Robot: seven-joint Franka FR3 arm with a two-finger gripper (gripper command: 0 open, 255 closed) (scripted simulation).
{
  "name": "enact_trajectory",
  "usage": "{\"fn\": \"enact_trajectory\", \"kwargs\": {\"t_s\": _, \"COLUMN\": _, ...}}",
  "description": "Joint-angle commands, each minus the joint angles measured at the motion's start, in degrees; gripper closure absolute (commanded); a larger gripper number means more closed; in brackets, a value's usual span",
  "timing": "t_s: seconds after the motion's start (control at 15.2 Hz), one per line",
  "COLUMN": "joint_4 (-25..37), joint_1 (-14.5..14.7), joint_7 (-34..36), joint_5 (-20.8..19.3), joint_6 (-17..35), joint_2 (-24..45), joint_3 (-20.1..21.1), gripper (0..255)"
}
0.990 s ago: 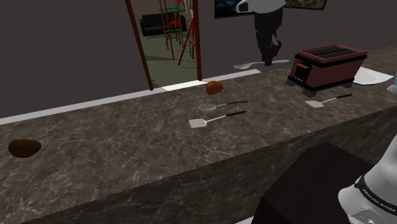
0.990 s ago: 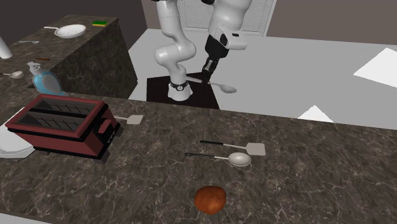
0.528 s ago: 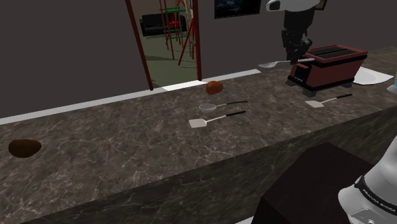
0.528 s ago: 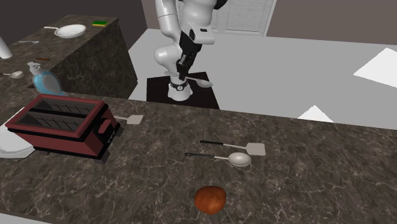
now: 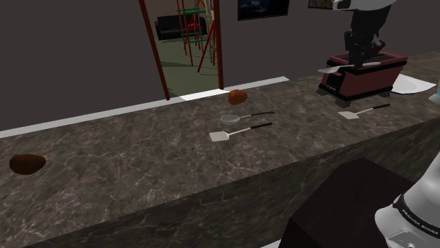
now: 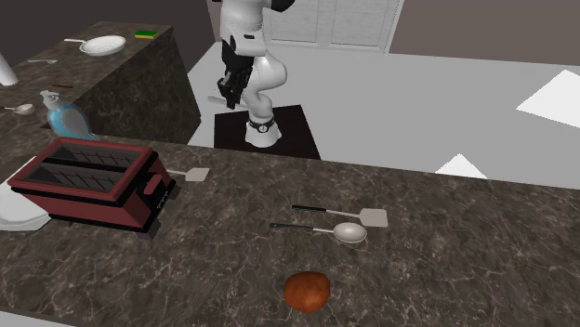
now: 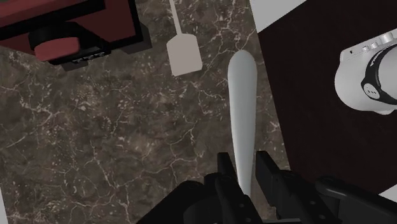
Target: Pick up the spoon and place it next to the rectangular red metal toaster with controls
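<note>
My gripper (image 7: 245, 173) is shut on the handle of a pale grey spoon (image 7: 242, 102), which sticks out ahead of the fingers. The spoon (image 5: 334, 68) hangs in the air in front of the dark red toaster (image 5: 367, 76), level with its top, with the gripper (image 5: 362, 58) on my side of the toaster. In the wrist view the toaster's control end (image 7: 76, 32) lies beyond and to one side of the spoon's handle end. In the second exterior view the gripper (image 6: 229, 93) hangs above the counter's far edge, past the toaster (image 6: 88, 181).
A white spatula (image 5: 362, 111) lies beside the toaster. Mid-counter lie a second spoon (image 5: 235, 118), another spatula (image 5: 240, 132) and a brown ball (image 5: 237, 96). A white plate (image 5: 412, 84) sits behind the toaster. A blue soap pump bottle stands nearby. The dark stand (image 7: 318, 95) borders the counter.
The arm has swung toward the shoulder view's right, carrying the spoon from over the counter's edge on my side to just in front of the toaster. Things on the counter have not moved.
</note>
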Motion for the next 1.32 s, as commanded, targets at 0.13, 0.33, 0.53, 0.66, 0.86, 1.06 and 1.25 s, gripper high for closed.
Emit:
{"fn": "enact_trajectory", "kwargs": {"t_s": 0.13, "joint_4": -2.63, "joint_1": -1.87, "joint_7": -4.63, "joint_5": -2.95, "joint_6": -1.22, "joint_2": -5.28, "joint_3": -3.31, "gripper": 255}}
{"fn": "enact_trajectory", "kwargs": {"t_s": 0.33, "joint_4": -4.09, "joint_1": -3.36, "joint_7": -8.28, "joint_5": -5.51, "joint_6": -1.76, "joint_2": -8.56, "joint_3": -6.15, "gripper": 255}}
{"fn": "enact_trajectory", "kwargs": {"t_s": 0.53, "joint_4": -4.98, "joint_1": -4.91, "joint_7": -12.1, "joint_5": -8.22, "joint_6": -2.23, "joint_2": -11.35, "joint_3": -9.14, "gripper": 255}}
{"fn": "enact_trajectory", "kwargs": {"t_s": 0.66, "joint_4": -5.24, "joint_1": -5.9, "joint_7": -14.69, "joint_5": -10.11, "joint_6": -2.48, "joint_2": -12.93, "joint_3": -11.24, "gripper": 255}}
{"fn": "enact_trajectory", "kwargs": {"t_s": 0.86, "joint_4": -5.17, "joint_1": -7.34, "joint_7": -18.68, "joint_5": -12.99, "joint_6": -2.72, "joint_2": -14.85, "joint_3": -14.51, "gripper": 255}}
{"fn": "enact_trajectory", "kwargs": {"t_s": 1.06, "joint_4": -6.8, "joint_1": -7.93, "joint_7": -19.57, "joint_5": -14.35, "joint_6": -1.63, "joint_2": -15.96, "joint_3": -16.04, "gripper": 255}}
{"fn": "enact_trajectory", "kwargs": {"t_s": 1.25, "joint_4": -9.4, "joint_1": -8.21, "joint_7": -18.97, "joint_5": -15.03, "joint_6": 0.08, "joint_2": -16.78, "joint_3": -16.71, "gripper": 255}}
